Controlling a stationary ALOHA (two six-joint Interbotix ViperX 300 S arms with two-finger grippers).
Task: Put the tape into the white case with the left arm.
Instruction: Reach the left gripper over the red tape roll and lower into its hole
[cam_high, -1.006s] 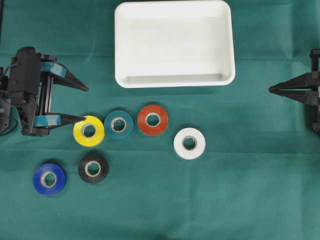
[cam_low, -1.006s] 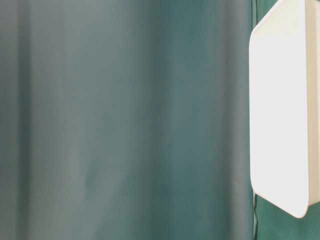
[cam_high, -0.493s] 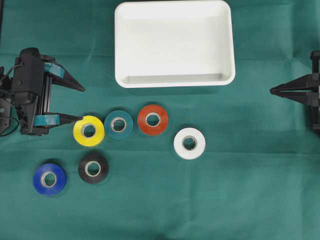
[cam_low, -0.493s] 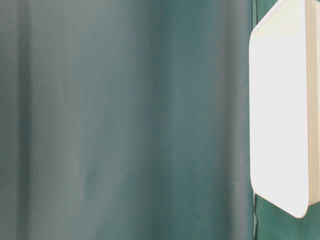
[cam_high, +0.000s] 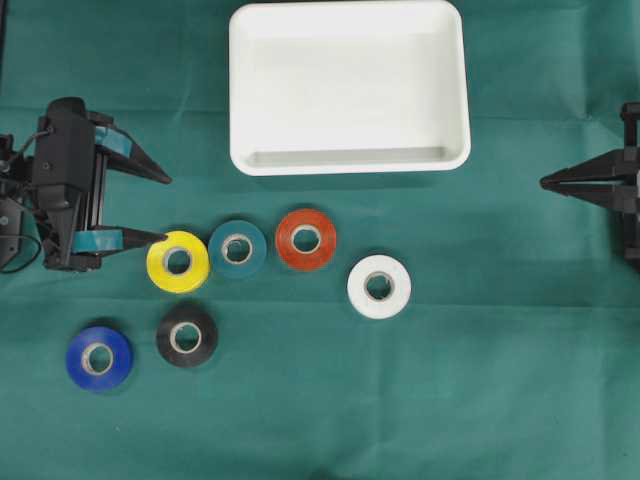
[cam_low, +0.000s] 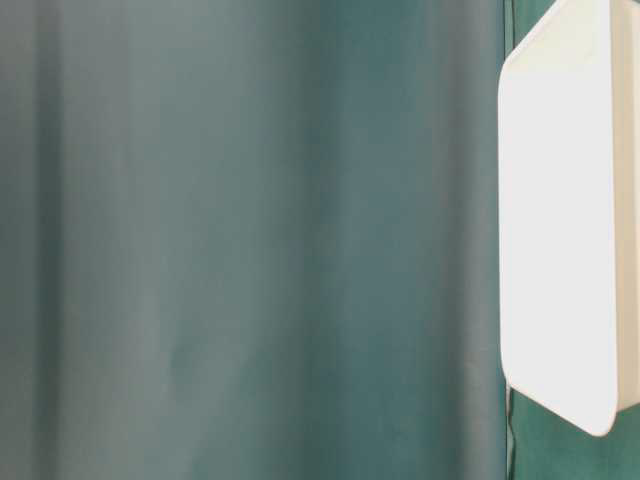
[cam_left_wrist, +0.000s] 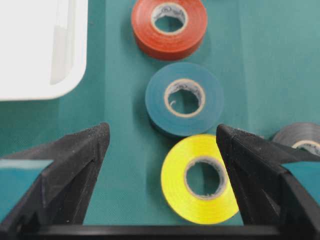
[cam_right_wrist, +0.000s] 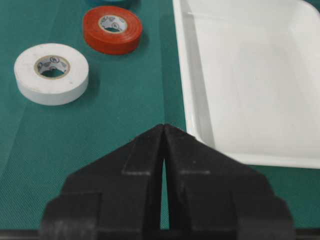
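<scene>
The yellow tape lies flat just ahead of the left gripper, nearer one finger than centred between them. Its jaws stand wide apart, empty. The white case sits farther ahead, off to one side.

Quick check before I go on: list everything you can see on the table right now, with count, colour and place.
white case: one, white, top centre, nothing in it
yellow tape: one, yellow, left end of the upper row, next to the lower tip of the left claw
teal tape: one, teal, touching the yellow roll
red tape: one, red, right of teal
white tape: one, white, farthest right
black tape: one, black, below yellow
blue tape: one, blue, bottom left
green cloth: one, covers the table
left claw: teal bands, open, holds nothing
right claw: plain black, shut, right edge
</scene>
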